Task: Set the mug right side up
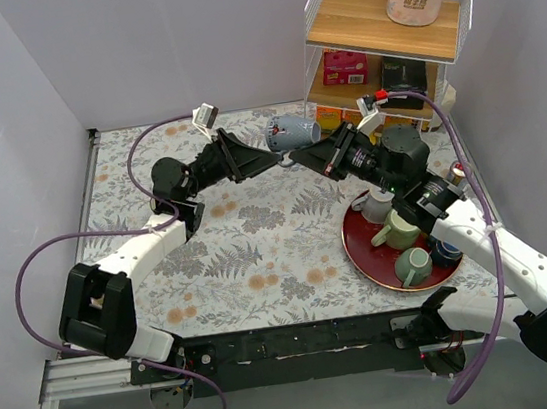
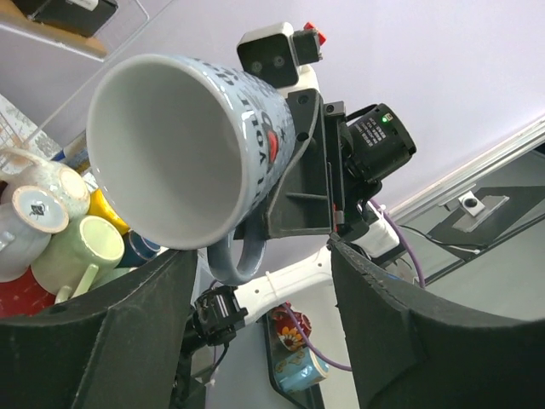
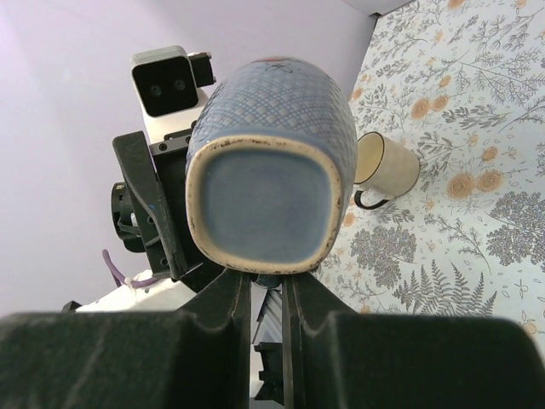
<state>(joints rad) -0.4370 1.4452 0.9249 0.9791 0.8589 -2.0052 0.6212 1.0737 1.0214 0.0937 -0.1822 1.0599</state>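
From above, the blue-grey crosshatched ceramic mug hangs on its side over the floral tabletop, toward 12 o'clock. My right end effector meets it from 3 o'clock and my left end effector from 9 o'clock. The contact points are hidden here.

On the left wrist camera the mug's mouth faces me. My left fingers stand wide apart at 4 and 8 o'clock and appear to touch nothing. The handle hangs at 6 o'clock.

On the right wrist camera the base fills the centre. My right fingers sit almost together beneath it, I judge clamped on the handle, though the body hides it. I'd close the left gripper on the handle and then open the right to hand the mug over, then lower away from the cream mug at 3 o'clock.
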